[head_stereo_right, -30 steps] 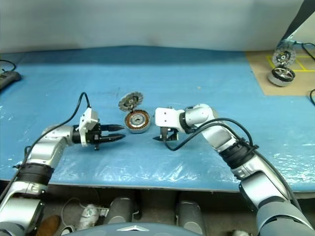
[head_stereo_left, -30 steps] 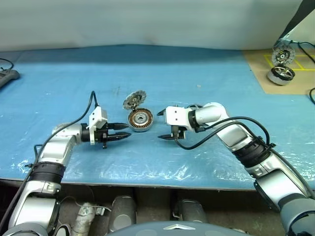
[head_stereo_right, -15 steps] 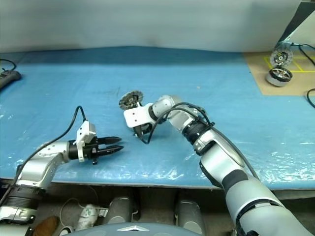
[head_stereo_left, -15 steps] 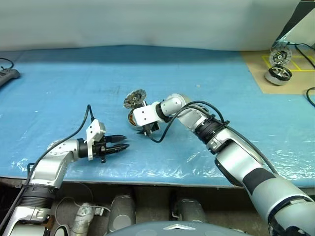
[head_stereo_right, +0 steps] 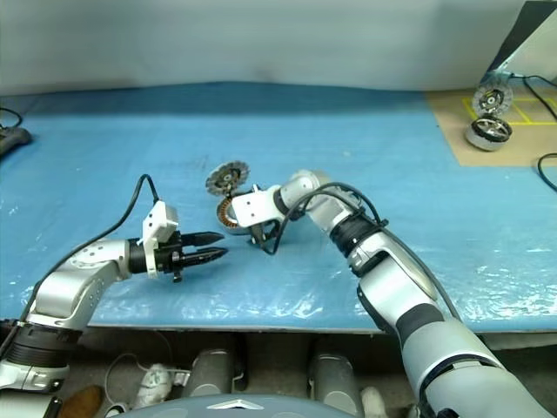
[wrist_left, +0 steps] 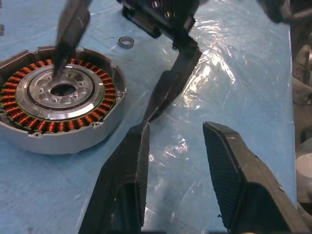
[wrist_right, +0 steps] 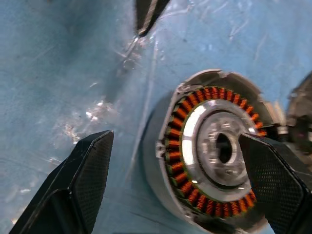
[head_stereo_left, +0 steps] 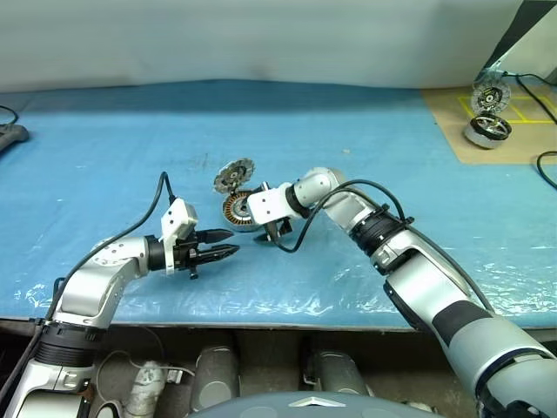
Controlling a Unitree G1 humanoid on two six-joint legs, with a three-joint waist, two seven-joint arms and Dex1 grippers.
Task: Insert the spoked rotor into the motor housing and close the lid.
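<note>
At the far left edge of the blue plastic-covered surface (head_stereo_left: pixel 365 131), a dark object (head_stereo_left: pixel 10 135) is partly seen. The left gripper (head_stereo_left: pixel 228 245) is held just above the surface, pointing level toward the right, its two black fingers (wrist_left: pixel 124 180) parted with nothing between them.

Just beyond its tips, the motor housing (head_stereo_left: pixel 236 212) is set flat on the surface with its open mouth facing up, so its axis is upright. It is seen as a short, round, silver-grey cup; inside it a ring of copper-coloured windings (wrist_left: pixel 19 117) is arranged around a bright metal disc with a dark central hole. Whether that disc is the spoked rotor cannot be told.

Touching or just behind the housing, the lid (head_stereo_left: pixel 235 175) is propped up on edge, its finned face with a dark centre turned toward the camera.

The right gripper (head_stereo_left: pixel 266 235) is angled downward over the housing, its fingers (wrist_right: pixel 83 170) spread wide with one over the cup's open mouth and the other outside it, beside the cup; no contact can be confirmed. A small metal ring (wrist_left: pixel 126 42) is lying on the surface nearby.

At the far right, a brown board (head_stereo_left: pixel 487 131) is laid on the surface, carrying a second motor (head_stereo_left: pixel 486 130) and a finned disc (head_stereo_left: pixel 489 96) behind it.
</note>
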